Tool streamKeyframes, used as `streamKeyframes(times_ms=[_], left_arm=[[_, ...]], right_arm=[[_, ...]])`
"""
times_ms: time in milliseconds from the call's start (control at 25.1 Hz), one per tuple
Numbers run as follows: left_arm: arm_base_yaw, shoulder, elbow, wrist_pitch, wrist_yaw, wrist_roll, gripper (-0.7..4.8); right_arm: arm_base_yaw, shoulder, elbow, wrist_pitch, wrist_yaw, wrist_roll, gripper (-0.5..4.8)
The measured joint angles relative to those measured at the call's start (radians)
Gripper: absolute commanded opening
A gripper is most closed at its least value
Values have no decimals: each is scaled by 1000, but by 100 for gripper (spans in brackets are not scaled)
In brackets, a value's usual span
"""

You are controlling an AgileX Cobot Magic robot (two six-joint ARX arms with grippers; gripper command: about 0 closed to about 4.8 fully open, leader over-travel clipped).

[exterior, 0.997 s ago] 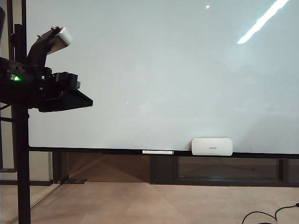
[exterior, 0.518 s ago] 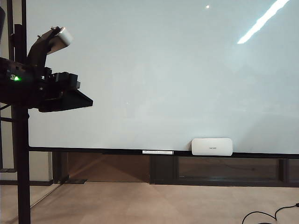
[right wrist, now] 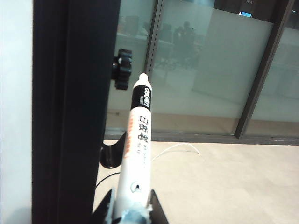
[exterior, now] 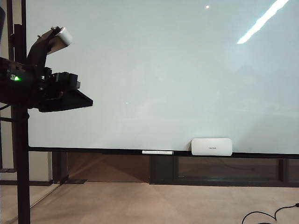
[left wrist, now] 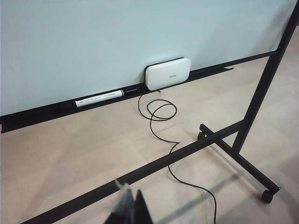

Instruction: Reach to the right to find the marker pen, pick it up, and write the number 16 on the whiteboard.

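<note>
The right gripper (right wrist: 131, 212) is clamped on the marker pen (right wrist: 136, 147) — its dark tip pointing away from the jaws beside a black stand post (right wrist: 70, 112) — while the left gripper (left wrist: 131, 210) has its fingertips together, facing the whiteboard (left wrist: 93, 42) — eraser block (left wrist: 167, 73) on its rail.

The whiteboard's (exterior: 163, 70) black rail (exterior: 93, 150) carries an eraser block (exterior: 211, 146) and 1 thin white strip (exterior: 157, 152)

A beige floor (left wrist: 84, 154) carries a looping black cable (left wrist: 161, 116), frosted glass partitions (right wrist: 219, 70) stand behind, and ceiling lights glare above.
</note>
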State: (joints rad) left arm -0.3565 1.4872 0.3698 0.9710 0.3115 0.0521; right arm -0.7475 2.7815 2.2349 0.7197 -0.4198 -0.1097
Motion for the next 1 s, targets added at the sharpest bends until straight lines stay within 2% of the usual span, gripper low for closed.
streamKeyframes(times_ms=[279,439,598,797,877,997], left_arm=[[0,0,0,-10,0,1,-2],[0,0,0,-21,-10,16,-2],[0,0,0,-20,-16,16,-2],[-3,-4,0,-15,49,-84,-2],[-19,-22,0,-15,65,-118,-2],[-44,-70,0,-31,72,-145,-2]], right_arm=[[0,0,0,24,35,17,-2],[-6,-66,-11,-10,39,129,-2],[-8,-199,-9,-180,42,162,-2],[-7,-359,-11,-499,127,127,-2],[-7,-436,-12,-560,192,121,-2],[-8,-560,-11,-595,220,128,-2]])
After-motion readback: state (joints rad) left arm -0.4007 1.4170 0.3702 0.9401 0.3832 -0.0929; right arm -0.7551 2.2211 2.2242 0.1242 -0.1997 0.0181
